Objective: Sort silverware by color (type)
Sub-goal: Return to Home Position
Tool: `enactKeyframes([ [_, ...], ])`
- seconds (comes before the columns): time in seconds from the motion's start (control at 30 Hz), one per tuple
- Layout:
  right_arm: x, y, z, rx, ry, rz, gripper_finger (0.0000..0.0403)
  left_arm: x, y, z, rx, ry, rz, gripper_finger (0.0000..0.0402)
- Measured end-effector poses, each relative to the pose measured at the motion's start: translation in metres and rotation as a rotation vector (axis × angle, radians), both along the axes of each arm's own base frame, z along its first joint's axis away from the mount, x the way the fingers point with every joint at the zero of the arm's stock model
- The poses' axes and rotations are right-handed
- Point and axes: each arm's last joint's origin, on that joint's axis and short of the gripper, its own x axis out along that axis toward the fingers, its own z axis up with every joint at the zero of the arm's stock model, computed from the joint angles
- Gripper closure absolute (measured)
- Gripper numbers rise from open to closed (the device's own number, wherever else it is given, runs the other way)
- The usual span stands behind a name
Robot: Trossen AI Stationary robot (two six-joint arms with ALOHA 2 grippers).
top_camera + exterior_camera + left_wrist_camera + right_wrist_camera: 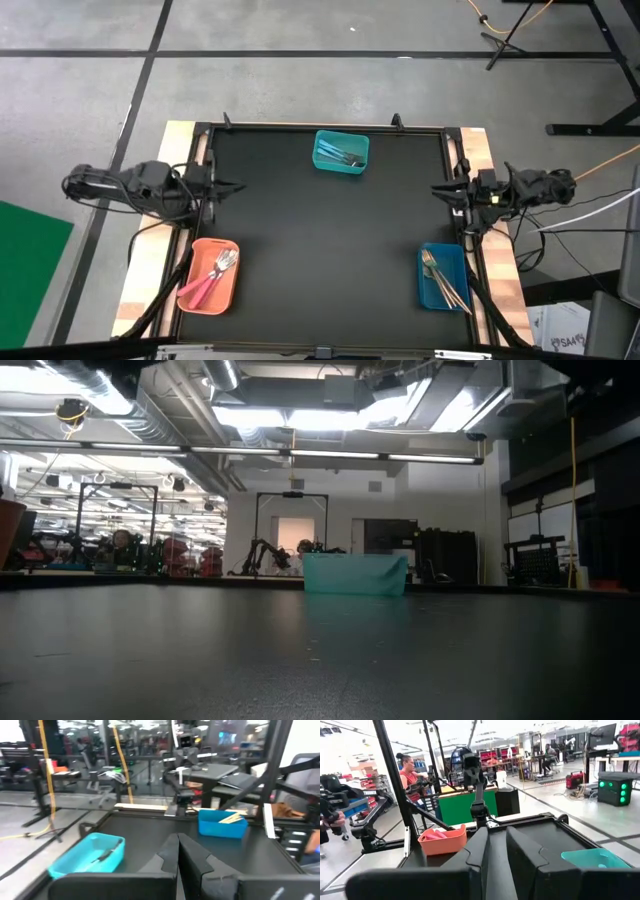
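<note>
The silverware lies in three bins on the black mat. Light-blue-handled pieces (340,153) fill the teal bin (341,166) at the far edge. Pink-handled forks (210,279) lie in the orange bin (230,290) at the near left. Gold-brown-handled pieces (443,280) lie in the blue bin (428,290) at the near right. My left gripper (238,186) (178,851) is shut and hovers at the mat's left edge. My right gripper (438,189) (496,845) is partly open and hovers at the right edge. Neither holds anything.
The mat (320,250) between the bins holds nothing else, and wooden borders (175,140) frame it. The low view shows the teal bin (355,574) far across the mat and part of the orange bin at the left. Beyond the table stand a person (410,775), stands and cables.
</note>
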Motion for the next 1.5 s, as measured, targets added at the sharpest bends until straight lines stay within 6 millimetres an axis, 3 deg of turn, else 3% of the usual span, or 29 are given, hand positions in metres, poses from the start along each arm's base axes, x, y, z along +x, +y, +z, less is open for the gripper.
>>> enactKeyframes([
  [0.4, 0.006, 0.004, -0.039, -0.034, 0.040, 0.050, 0.0340, -0.010, 0.004, -0.054, -0.014, -0.095, -0.084, 0.0401],
  [0.8, 0.014, 0.005, -0.059, -0.052, 0.097, -0.016, 0.0340, -0.014, 0.005, -0.079, -0.015, -0.112, -0.073, 0.0401],
  [1.33, 0.031, 0.012, -0.099, -0.071, 0.096, 0.006, 0.0340, -0.003, 0.004, -0.119, -0.007, -0.150, -0.101, 0.0401],
  [1.5, 0.032, 0.013, -0.105, -0.077, 0.110, 0.006, 0.0340, -0.003, 0.004, -0.119, -0.003, -0.146, -0.101, 0.0401],
])
